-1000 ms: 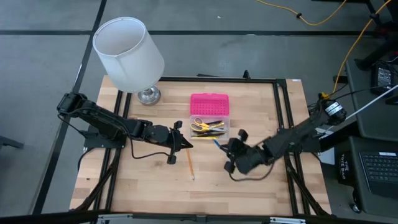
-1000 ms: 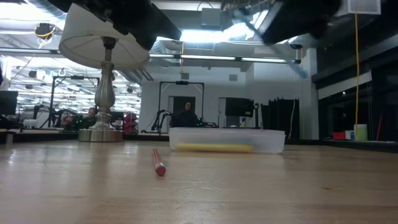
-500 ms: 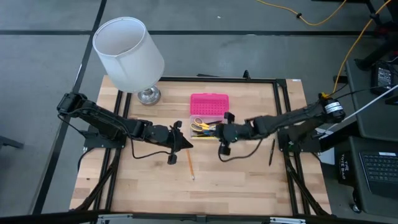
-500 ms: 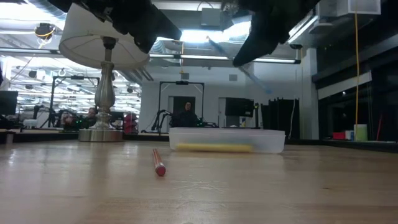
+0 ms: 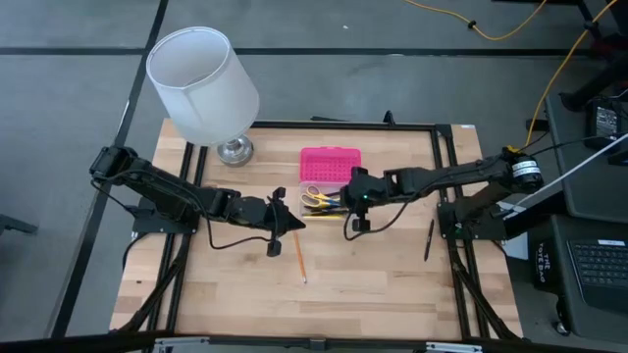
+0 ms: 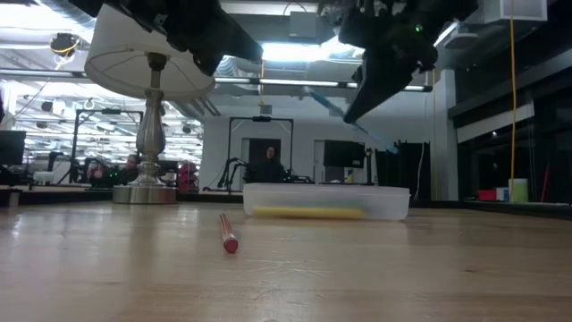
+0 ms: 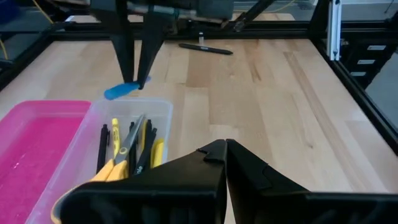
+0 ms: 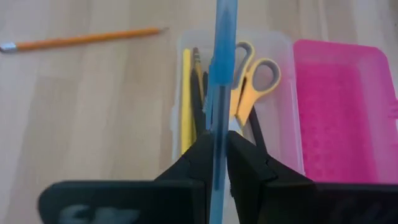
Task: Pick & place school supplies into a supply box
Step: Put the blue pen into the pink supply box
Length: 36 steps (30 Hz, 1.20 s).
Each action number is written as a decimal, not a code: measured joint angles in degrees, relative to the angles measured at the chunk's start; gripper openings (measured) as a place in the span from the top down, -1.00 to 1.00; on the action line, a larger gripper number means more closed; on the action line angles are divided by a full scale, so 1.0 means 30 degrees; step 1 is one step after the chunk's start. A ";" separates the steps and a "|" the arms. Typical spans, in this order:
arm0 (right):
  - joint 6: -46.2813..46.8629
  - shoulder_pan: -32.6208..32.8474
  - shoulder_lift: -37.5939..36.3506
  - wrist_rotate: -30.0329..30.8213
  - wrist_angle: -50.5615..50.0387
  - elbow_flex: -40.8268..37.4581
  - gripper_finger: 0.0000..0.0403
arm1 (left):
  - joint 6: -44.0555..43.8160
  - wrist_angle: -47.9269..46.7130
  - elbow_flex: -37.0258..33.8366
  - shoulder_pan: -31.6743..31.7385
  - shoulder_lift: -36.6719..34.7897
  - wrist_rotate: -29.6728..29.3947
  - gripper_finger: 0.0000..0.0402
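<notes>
The supply box (image 5: 330,199), a clear tray with its pink lid (image 5: 331,162) folded open toward the far edge, holds yellow-handled scissors (image 8: 250,74), a yellow pencil (image 8: 185,102) and black pens. My right gripper (image 5: 345,200) hangs over the tray's right end, shut on a blue pen (image 8: 220,87). An orange pencil (image 5: 299,261) lies flat on the table nearer the front. A black pen (image 5: 429,238) lies at the right. My left gripper (image 5: 296,225) hovers shut and empty just left of the box. My right gripper pinches the blue pen's shaft (image 8: 216,134) between its two fingers (image 7: 126,50), which slant down from the table's right side. The pen hangs tilted and clear above the tray, one end (image 7: 118,93) sticking out past the fingertips.
A lamp with a white shade (image 5: 203,83) and a metal foot (image 5: 235,150) stands at the far left. Black frame rails (image 5: 446,176) run along the table's edges. Bare wood lies across the near half of the table.
My right gripper has swung from the table's near right up toward the far edge and a little left, coming over the box's tray with the blue pen still held. Its wrist has rolled, turning the pen about.
</notes>
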 joint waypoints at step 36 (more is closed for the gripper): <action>-0.0332 -0.0671 0.0022 -0.0953 0.9672 -0.6003 0.78 | 0.0324 -0.0004 0.0000 -0.0015 0.0000 -0.0036 0.98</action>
